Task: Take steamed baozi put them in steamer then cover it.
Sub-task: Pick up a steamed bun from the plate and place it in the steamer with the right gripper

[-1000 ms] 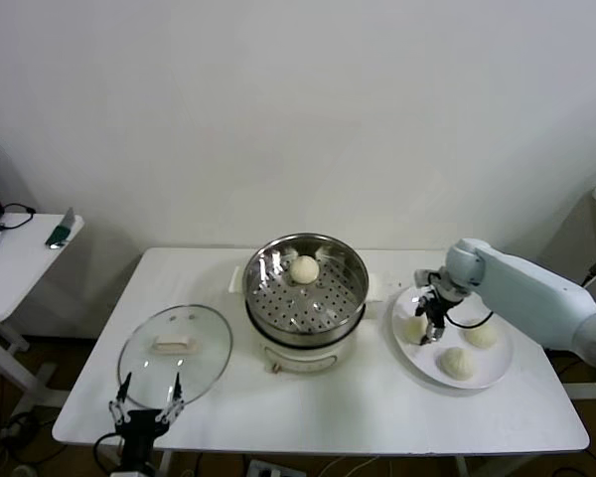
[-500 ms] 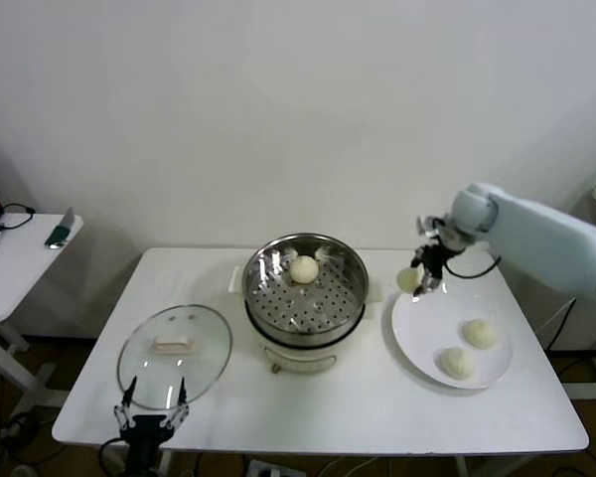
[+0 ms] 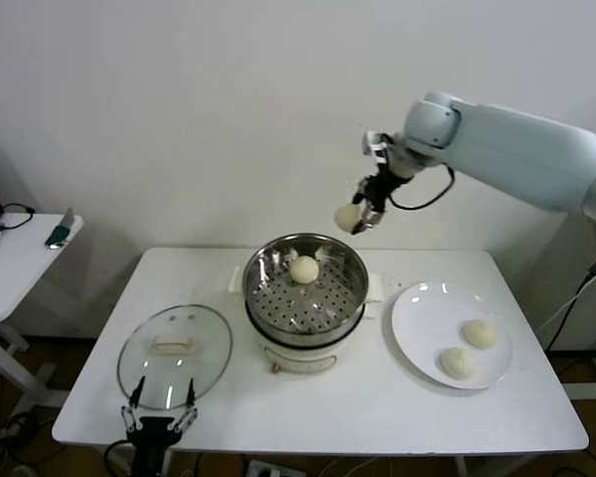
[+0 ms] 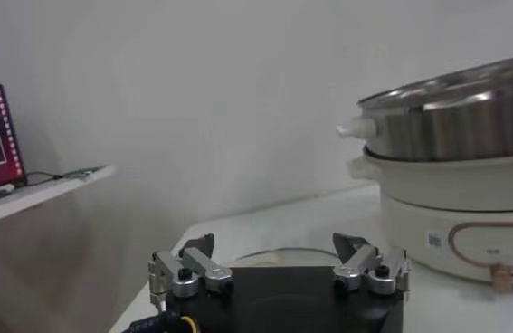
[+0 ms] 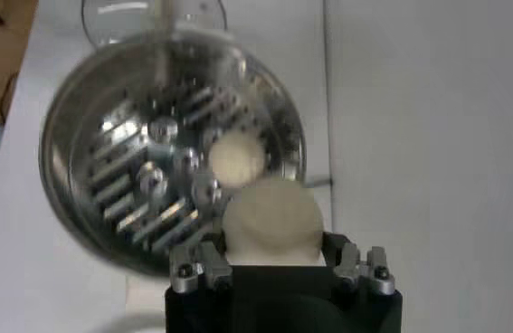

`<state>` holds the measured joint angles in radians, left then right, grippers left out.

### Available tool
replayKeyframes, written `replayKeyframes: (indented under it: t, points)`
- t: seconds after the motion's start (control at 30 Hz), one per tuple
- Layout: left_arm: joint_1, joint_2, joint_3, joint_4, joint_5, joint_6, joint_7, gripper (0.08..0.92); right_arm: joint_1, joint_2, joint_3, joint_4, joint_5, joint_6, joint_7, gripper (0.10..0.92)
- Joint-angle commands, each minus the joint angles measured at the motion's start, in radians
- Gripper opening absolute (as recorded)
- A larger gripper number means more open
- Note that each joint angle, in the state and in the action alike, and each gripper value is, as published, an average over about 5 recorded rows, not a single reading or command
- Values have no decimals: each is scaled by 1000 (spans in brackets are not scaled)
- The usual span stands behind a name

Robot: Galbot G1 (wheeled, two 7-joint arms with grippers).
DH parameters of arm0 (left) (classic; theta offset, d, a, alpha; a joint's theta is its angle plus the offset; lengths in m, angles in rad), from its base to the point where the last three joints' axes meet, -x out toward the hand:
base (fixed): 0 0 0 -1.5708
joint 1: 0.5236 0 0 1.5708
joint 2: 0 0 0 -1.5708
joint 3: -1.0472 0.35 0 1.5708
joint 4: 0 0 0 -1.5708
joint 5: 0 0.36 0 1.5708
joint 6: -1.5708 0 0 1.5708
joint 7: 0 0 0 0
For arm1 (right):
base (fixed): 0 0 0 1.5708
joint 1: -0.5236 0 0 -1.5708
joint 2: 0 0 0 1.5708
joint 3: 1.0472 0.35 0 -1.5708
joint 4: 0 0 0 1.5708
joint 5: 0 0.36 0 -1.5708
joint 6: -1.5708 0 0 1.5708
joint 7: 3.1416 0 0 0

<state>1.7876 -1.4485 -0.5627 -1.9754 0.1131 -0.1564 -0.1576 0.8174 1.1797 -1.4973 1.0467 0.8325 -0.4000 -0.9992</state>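
My right gripper is shut on a white baozi and holds it in the air above the far right rim of the steamer. In the right wrist view the held baozi sits between the jaws, over the perforated tray. One baozi lies in the steamer at the back; it also shows in the right wrist view. Two baozi lie on the white plate. My left gripper is open, low at the table's front edge near the glass lid.
A side table with small items stands at the left. The steamer's white base shows in the left wrist view beyond the open fingers. The wall is close behind the table.
My right gripper lifted a baozi off the plate and carried it up and left to above the steamer's far rim. The plate now holds two. The left arm barely moved.
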Motion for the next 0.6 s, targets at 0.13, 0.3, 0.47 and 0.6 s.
replayKeyframes:
  t: [0.13,0.3,0.47,0.6]
  points:
    - [14,2,1,-21,-8,-4,1,823,-38,259,-93,3,99,-72,85,679]
    - [13,4,-2,-18,-12,-3,2,823,-115,284,-114,-6,51,-83,102,679]
    - [11,9,-7,-9,-21,-4,2,823,-168,301,-138,-19,29,-84,109,679]
    - [10,14,-10,-1,-28,-5,2,823,-199,317,-141,-39,20,-84,109,679]
